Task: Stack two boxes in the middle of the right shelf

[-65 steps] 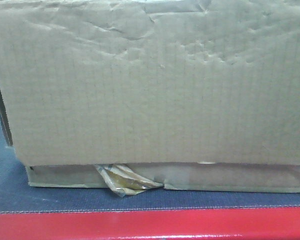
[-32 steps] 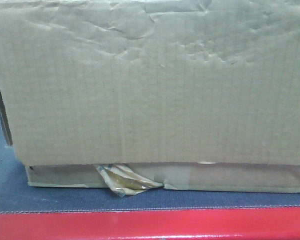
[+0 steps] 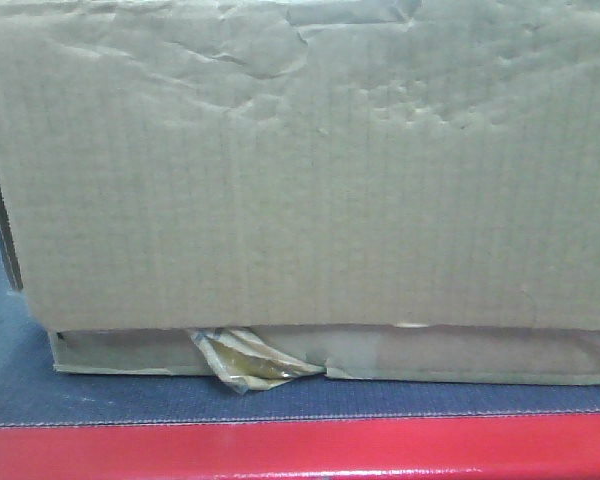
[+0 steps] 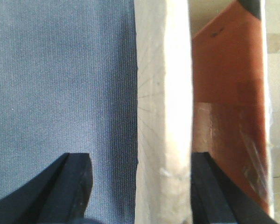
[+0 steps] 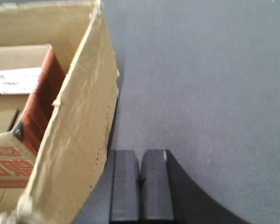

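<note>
A large worn cardboard box [image 3: 300,180] fills the front view and stands on a blue-grey cloth. My left gripper [image 4: 137,186] is open and straddles the box's side wall [image 4: 163,93]. One finger [image 4: 70,186] is outside over the cloth, apart from the wall. The other finger [image 4: 210,186] is inside, against the wall. My right gripper [image 5: 140,179] is shut and empty, just outside the box's other wall [image 5: 79,116]. Inside the box lies a red-brown carton [image 5: 42,88] with a white label. No shelf is in view.
The blue-grey cloth [image 3: 280,400] covers the surface under the box, with a red front edge [image 3: 300,450] below it. Crumpled brown tape [image 3: 250,365] sticks out under the box's hanging front flap. The red-brown inside also shows in the left wrist view [image 4: 224,93].
</note>
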Motion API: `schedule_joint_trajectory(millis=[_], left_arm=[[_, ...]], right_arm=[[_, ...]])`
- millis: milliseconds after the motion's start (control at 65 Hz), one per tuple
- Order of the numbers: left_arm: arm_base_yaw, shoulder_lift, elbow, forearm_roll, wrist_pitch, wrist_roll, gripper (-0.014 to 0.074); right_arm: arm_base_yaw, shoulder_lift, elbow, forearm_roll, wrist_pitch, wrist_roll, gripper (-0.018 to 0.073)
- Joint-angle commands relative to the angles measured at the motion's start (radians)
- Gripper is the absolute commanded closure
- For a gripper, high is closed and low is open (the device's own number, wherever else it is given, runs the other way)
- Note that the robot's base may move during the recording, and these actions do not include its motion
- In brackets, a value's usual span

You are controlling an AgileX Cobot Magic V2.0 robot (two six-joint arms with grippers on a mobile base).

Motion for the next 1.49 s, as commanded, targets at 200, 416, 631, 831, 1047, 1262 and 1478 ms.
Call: schedule_joint_trajectory(millis=[200,416,631,831,1047,1262,1478], left_arm=[[0.001,-0.014,-0.006,-0.008,-0.001,-0.001,0.0267],[0.001,-0.014,-0.006,-0.008,-0.001,-0.001,0.0267],[0.001,-0.014,-0.006,-0.008,-0.001,-0.001,0.0267],[0.001,-0.014,-0.006,-0.008,-0.001,-0.001,0.0267],[0.001,-0.014,-0.006,-0.006,-0.001,-0.001,0.0267],[0.001,-0.014,-0.006,-0.003,-0.001,-0.001,0.0267],[0.001,-0.014,-0.006,0.021,-0.031,0.03,0.0267]], right_arm=[[0.011,0.373,-0.338,-0.025,0.253,0.072,0.0695],[0.18,0.533,-0.501,-0.254,0.325,0.275,0.0695],[0.31,0.682,-0.643,-0.297,0.411,0.333,0.0695],[0.327,0.767,-0.738,-0.297,0.411,0.333,0.0566],[0.327,0.808,-0.731,-0.291,0.411,0.341,0.0188],[0.327,0.867,-0.701,-0.291,0.411,0.349,0.0189],[0.327,0.898,-0.701,-0.291,0.411,0.385,0.0189]])
